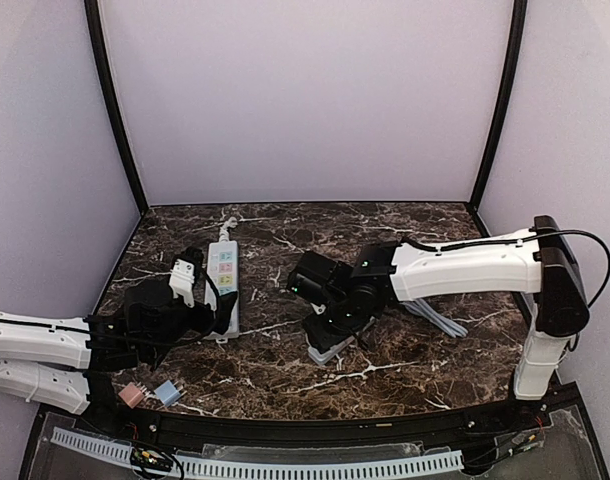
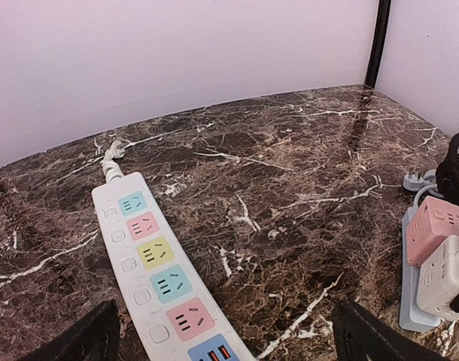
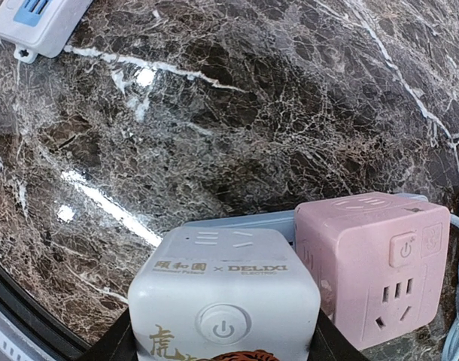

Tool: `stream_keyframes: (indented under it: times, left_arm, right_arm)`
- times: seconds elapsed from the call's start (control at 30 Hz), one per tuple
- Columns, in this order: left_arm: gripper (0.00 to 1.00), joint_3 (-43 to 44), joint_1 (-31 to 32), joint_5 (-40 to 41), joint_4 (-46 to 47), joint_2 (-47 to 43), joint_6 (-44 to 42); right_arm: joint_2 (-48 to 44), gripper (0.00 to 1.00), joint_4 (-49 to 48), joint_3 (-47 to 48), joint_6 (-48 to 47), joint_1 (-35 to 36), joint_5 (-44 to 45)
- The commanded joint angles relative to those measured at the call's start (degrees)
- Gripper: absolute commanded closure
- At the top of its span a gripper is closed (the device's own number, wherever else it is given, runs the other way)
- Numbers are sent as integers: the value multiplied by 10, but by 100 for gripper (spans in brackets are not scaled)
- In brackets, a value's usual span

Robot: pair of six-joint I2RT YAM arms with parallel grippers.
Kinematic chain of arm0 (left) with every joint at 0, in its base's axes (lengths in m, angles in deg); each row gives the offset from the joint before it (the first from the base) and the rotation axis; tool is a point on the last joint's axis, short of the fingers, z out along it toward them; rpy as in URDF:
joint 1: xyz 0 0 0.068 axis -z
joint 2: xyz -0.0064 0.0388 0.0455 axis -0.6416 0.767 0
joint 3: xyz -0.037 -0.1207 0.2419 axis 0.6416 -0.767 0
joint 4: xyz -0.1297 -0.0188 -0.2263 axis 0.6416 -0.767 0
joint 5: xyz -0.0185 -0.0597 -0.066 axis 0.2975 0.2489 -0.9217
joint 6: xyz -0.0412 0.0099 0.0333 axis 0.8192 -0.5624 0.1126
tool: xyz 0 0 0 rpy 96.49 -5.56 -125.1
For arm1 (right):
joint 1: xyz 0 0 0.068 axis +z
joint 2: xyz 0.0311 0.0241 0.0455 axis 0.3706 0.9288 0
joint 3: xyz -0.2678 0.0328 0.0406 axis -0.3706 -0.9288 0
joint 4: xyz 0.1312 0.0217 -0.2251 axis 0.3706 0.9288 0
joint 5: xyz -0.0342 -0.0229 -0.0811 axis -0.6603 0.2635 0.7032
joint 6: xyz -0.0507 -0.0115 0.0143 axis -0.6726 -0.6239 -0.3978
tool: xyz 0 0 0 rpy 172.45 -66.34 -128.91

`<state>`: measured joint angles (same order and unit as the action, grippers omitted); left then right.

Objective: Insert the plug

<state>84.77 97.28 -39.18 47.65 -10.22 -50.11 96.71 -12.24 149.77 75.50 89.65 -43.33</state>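
I'm working over the marble table [image 1: 385,385], with the long power strip [image 2: 154,263] lying flat on its left side, coloured sockets facing up. My left gripper [image 2: 229,338] is hanging wide open and empty above the strip's near end. My right gripper [image 1: 327,335] is clamping the white cube [image 3: 223,301], which I'm taking as the plug. It's sitting on a grey-blue base [image 3: 237,222] just beside the pink cube [image 3: 372,263], well apart from the strip, with its prongs hidden. I'm planning a straight, level lift, then lining it up over one socket while the left steadies the strip.
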Motion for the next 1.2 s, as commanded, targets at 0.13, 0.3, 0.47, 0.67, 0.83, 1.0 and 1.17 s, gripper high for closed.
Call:
stream_keyframes:
  times: [0.13, 0.3, 0.47, 0.67, 0.83, 1.0, 1.17]
  left_arm:
    - [1, -13, -4, 7, -10, -13, -6]
    - [1, -13, -4, 7, -9, -13, -6]
    - [1, -13, -4, 6, -10, -14, -6]
    - [1, -14, -3, 5, -10, -15, -6]
    - [1, -14, -3, 6, -10, -16, -6]
    - [1, -14, -4, 5, -10, -16, -6]
    - [1, -15, -4, 6, -10, -16, -6]
  right_arm:
    - [37, 100, 38, 21, -17, 2, 20]
    - [37, 100, 39, 17, -28, 2, 2]
    - [43, 100, 54, 23, -37, 2, -7]
    - [37, 100, 63, 25, -37, -2, -8]
    - [43, 100, 61, 15, -34, -8, -9]
    - [50, 100, 66, 17, -65, -8, -30]
    - [55, 100, 100, 25, -81, -8, -22]
